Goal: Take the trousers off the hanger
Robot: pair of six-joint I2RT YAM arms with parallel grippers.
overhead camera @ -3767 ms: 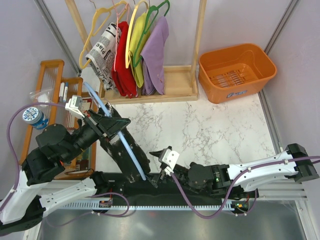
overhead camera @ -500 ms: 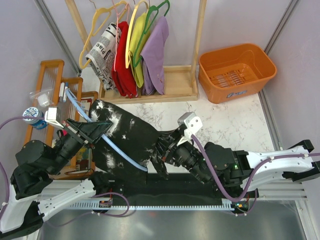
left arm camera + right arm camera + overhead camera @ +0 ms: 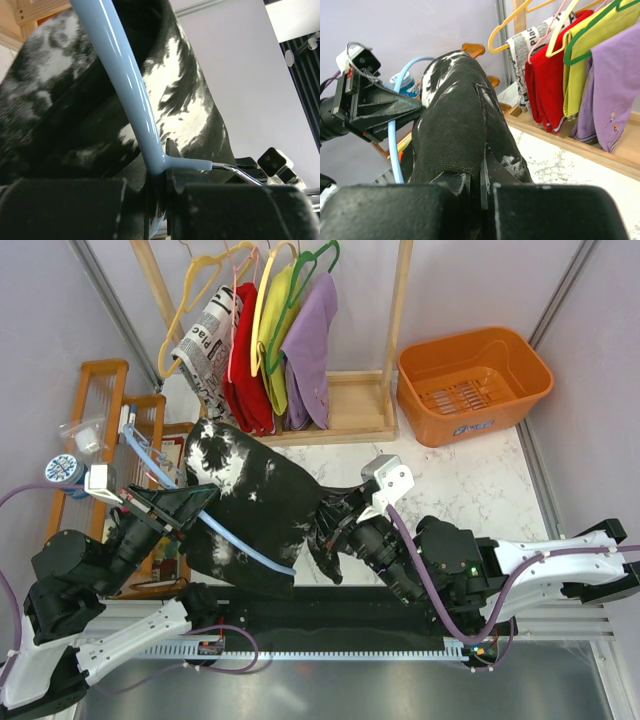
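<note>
The trousers (image 3: 262, 508), black with white blotches, hang draped over the light-blue hanger (image 3: 232, 541), held up above the table's near left. My left gripper (image 3: 200, 500) is shut on the hanger at its neck, where the arms meet the metal hook (image 3: 240, 173). In the left wrist view the hanger (image 3: 131, 90) runs up across the trousers (image 3: 70, 120) from my left gripper (image 3: 162, 186). My right gripper (image 3: 335, 528) is shut on a fold of the trousers' right side. The right wrist view shows that pinch (image 3: 482, 187) on the trousers (image 3: 454, 125), with the hanger (image 3: 393, 145) at the left.
A wooden rack (image 3: 400, 310) at the back carries a newspaper-print (image 3: 205, 340), a red (image 3: 243, 350), a yellow and a purple garment (image 3: 310, 345) on yellow, pink and green hangers. An orange basket (image 3: 473, 383) stands back right. A wooden shelf (image 3: 100, 390) with a bottle (image 3: 65, 472) stands left.
The right gripper has risen further and closed on the trousers. The left gripper has pulled the hanger to the left; the trousers now spread wider.
</note>
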